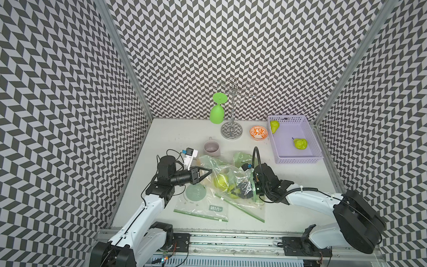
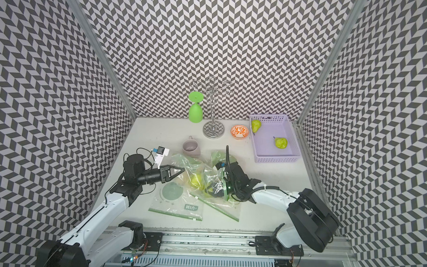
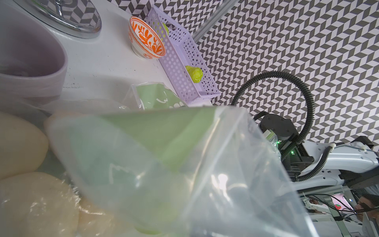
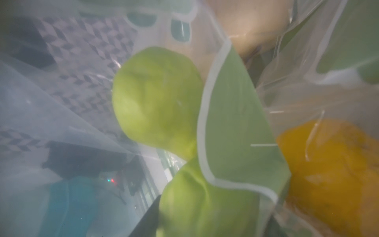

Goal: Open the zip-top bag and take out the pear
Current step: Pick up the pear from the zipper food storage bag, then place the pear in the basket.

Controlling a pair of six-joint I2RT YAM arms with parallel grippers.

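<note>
Pinching zip-top bag (image 1: 230, 172): left hand (image 1: 208, 173) | right hand (image 1: 243, 189) inside, grip unclear | right wrist: pear (image 4: 155, 98)

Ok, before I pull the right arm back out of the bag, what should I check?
1. Grip of left tool on zip-top bag edge: ok.
2. Mouth open around right tool: ok.
3. Sight of pear in right wrist view: ok.
4. Closure of right tool on pear: cannot tell.
5. Folds clear of pear: not ok, a green flap overlaps it.
</note>
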